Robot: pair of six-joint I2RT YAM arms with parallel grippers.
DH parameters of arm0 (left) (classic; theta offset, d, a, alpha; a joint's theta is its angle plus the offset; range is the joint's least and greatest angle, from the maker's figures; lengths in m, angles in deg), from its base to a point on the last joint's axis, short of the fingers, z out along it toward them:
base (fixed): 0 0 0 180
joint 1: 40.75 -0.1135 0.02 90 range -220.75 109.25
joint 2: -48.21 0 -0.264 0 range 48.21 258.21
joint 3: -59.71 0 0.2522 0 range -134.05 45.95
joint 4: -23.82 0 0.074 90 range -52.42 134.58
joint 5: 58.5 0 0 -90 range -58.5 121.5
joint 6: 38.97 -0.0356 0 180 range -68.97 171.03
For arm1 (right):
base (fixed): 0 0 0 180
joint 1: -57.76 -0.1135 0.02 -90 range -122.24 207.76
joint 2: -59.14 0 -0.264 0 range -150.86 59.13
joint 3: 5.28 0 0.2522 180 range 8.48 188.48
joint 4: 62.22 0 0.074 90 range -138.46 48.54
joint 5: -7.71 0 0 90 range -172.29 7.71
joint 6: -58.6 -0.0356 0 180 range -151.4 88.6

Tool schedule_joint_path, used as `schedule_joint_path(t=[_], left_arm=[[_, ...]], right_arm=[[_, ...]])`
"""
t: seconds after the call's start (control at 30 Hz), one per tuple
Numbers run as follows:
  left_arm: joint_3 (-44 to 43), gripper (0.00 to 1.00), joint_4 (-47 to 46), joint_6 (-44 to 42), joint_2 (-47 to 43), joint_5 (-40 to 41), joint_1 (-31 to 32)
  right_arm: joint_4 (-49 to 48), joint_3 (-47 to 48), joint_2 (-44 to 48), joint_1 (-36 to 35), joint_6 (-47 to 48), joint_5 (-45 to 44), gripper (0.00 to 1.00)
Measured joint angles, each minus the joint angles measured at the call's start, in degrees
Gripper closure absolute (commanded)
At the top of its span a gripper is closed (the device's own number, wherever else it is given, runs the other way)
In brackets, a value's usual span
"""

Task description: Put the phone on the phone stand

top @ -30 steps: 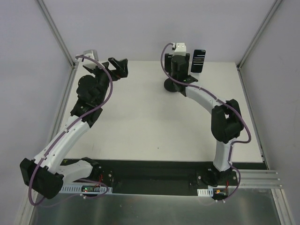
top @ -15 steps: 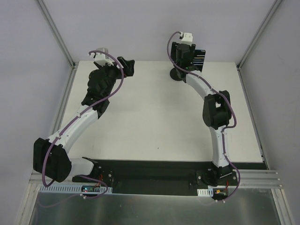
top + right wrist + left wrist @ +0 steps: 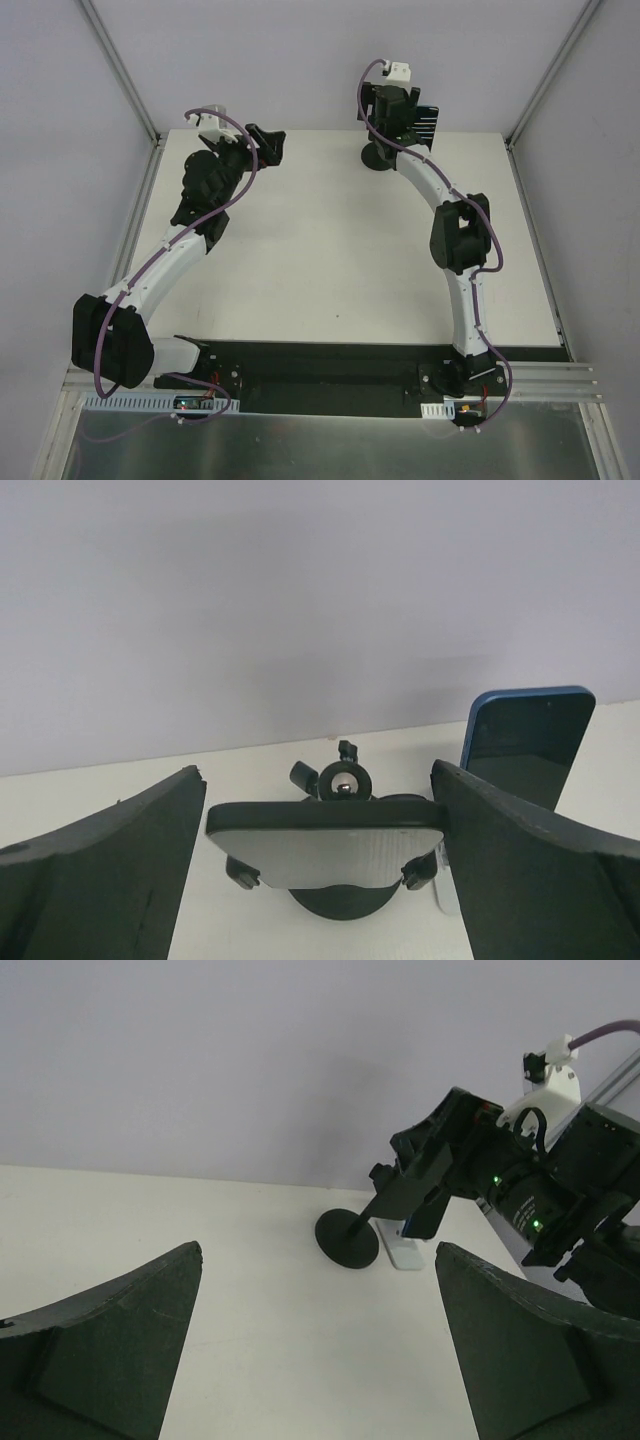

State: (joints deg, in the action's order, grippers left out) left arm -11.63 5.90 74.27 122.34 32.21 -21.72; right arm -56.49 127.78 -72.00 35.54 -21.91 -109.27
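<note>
The black phone stand shows in the top view, its round base [image 3: 378,158] at the table's back. In the right wrist view its flat grey cradle plate [image 3: 325,842] faces me. The blue phone [image 3: 527,742] stands upright behind my right finger; it also shows in the top view [image 3: 427,122] and the left wrist view [image 3: 424,1222]. My right gripper [image 3: 318,775] is open, with the cradle plate between its fingers and the plate's right edge against the right finger. In the top view my right gripper [image 3: 392,125] is over the stand. My left gripper [image 3: 268,143] is open and empty at the back left.
A small white holder [image 3: 398,1253] lies on the table under the phone, just right of the stand's base [image 3: 347,1240]. The back wall is close behind the stand and phone. Metal frame posts stand at the back corners.
My right arm has stretched toward the back and its gripper now sits around the stand's cradle. My left arm has shifted slightly right. Little has moved in the last half second.
</note>
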Motion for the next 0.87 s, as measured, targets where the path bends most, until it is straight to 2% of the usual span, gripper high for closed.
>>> schedule_joint_path(t=[0.23, 0.4, 0.6, 0.73, 0.87], left_arm=[[0.00, 0.01, 0.52, 0.55, 0.00, -3.21, -0.02], [-0.85, 0.01, 2.97, 3.48, -0.50, -7.78, -0.02], [0.04, 0.01, 7.76, 9.57, -7.96, -13.88, -0.02], [9.68, 0.01, 9.16, 14.69, -20.31, -16.11, -0.11], [18.16, 0.01, 18.14, 16.39, -32.72, -17.70, -0.39]], right_arm=[[3.96, 2.16, 2.01, -0.09, 0.22, 0.83, 0.04], [9.35, -9.84, 14.51, -0.85, 0.48, -0.26, 0.04], [17.62, -32.39, 45.27, -5.86, -2.36, -4.17, 0.04], [22.62, -49.11, 70.47, -8.83, -8.87, -2.21, 0.04], [26.91, -65.46, 90.71, -8.46, -14.84, 2.67, 0.04]])
